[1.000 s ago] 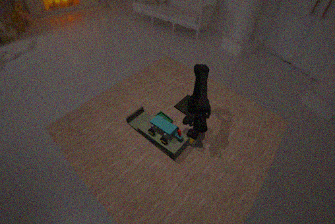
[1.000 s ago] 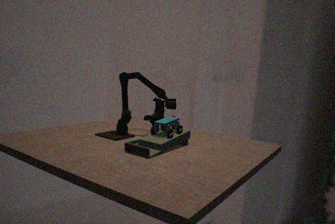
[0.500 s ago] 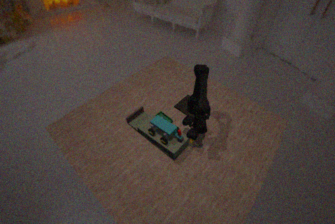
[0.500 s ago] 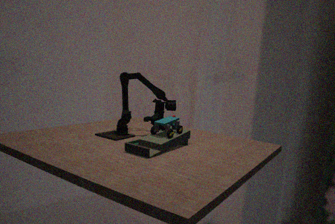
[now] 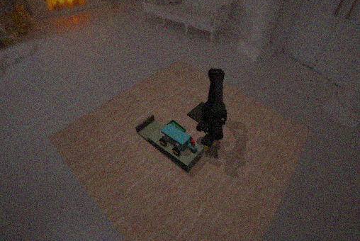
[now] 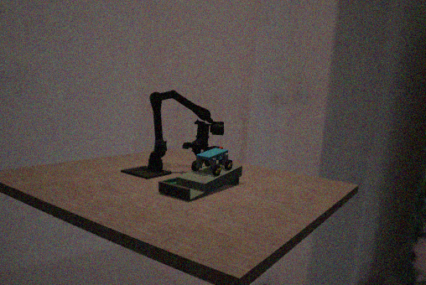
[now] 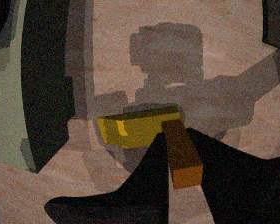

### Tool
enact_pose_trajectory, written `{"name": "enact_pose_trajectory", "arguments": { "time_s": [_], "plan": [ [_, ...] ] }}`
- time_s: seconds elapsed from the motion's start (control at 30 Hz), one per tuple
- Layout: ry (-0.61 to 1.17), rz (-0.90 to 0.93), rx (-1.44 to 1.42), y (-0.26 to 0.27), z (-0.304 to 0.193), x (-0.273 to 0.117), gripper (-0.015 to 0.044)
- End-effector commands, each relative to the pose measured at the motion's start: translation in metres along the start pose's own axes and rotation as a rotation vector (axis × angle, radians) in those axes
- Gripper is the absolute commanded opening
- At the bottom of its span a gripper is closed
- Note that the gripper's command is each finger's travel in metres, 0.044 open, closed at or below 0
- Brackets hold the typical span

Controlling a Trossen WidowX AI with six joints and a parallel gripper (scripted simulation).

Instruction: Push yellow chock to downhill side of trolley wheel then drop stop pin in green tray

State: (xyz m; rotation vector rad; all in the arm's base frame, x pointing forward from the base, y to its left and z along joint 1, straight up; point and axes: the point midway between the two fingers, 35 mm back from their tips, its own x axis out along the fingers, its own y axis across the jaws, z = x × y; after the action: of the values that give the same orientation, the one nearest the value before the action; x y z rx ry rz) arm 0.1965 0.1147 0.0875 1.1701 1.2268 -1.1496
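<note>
1. Yellow chock is down on the surface, off the ramp, near its uphill end. Not at a wheel.
2. Claw: grasping the chock by its orange handle, one finger each side.
3. Trolley is up on the ramp, wheels on the deck. In the top view it sits between the surface's left and right corners, nearer the left.
4. Red-headed stop pin is at the trolley's uphill end. Fit in its hole: can't tell.
5. Green tray: top view shows part of its rim past the trolley, toward the surface's far corner; contents hidden.
6. Arm bends over from its base plate, claw pointing down beside the ramp.
</note>
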Motion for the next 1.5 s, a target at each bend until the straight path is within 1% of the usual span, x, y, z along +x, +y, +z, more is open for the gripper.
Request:
{"name": "enact_pose_trajectory", "arguments": {
  "time_s": [0.0, 1.07, 1.33, 1.47],
  "plan": [
    [0.01, 0.006, -0.001, 0.0, -0.001, -0.015, 0.0],
    [0.01, 0.006, -0.001, 0.002, -0.002, -0.114, 0.0],
    [0.011, 0.006, -0.006, 0.002, -0.003, -0.118, 0.0],
    [0.01, 0.007, -0.113, 0.002, -0.003, -0.118, 0.0]
  ]
}}
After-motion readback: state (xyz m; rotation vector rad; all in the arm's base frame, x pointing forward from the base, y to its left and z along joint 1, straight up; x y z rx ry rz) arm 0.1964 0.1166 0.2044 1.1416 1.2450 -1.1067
